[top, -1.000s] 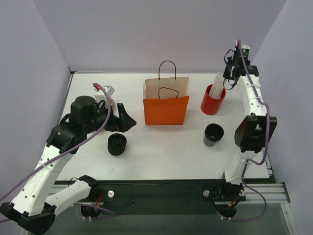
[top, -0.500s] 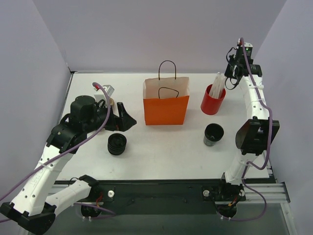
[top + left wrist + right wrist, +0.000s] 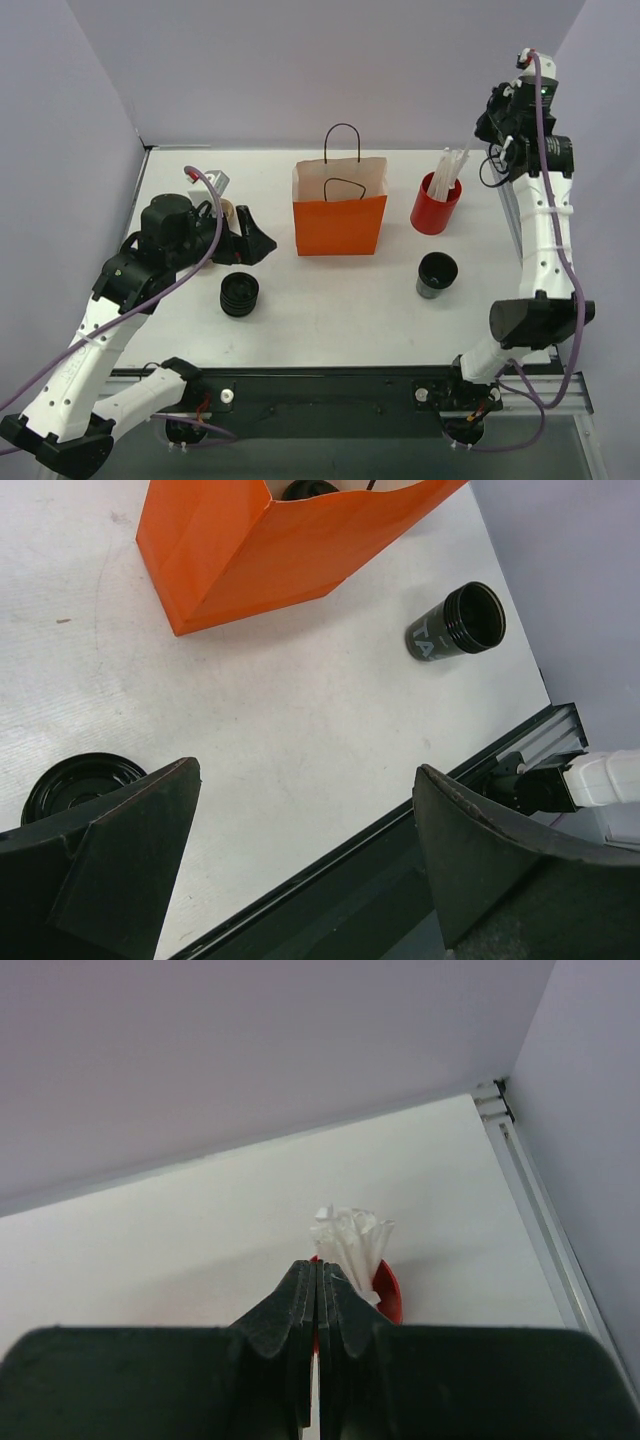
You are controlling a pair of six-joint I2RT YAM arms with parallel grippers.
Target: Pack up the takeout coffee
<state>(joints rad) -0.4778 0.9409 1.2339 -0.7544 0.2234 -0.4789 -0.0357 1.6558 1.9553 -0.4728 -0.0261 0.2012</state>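
The takeout coffee (image 3: pixel 437 274) stood upright and lidless on the table (image 3: pixel 330 320), in front of the red cup (image 3: pixel 436 203) and right of the orange paper bag (image 3: pixel 339 207), well apart from both arms.

Your right gripper (image 3: pixel 317 1300) hung high above the red cup with its jaws pressed together on a white straw. Your left gripper (image 3: pixel 305 770) hovered left of the bag, jaws spread wide and empty.

To pack well, you would likely need to:
- grip the coffee below its rim;
- keep it level;
- lift it above the bag's handles and lower it straight in.

The bag stood open; a dark shape at its mouth was too cropped to name. The red cup held white straws (image 3: pixel 350 1235). The coffee's dark inside hid any contents. A ribbed black stack (image 3: pixel 239 293) lay near the left gripper.
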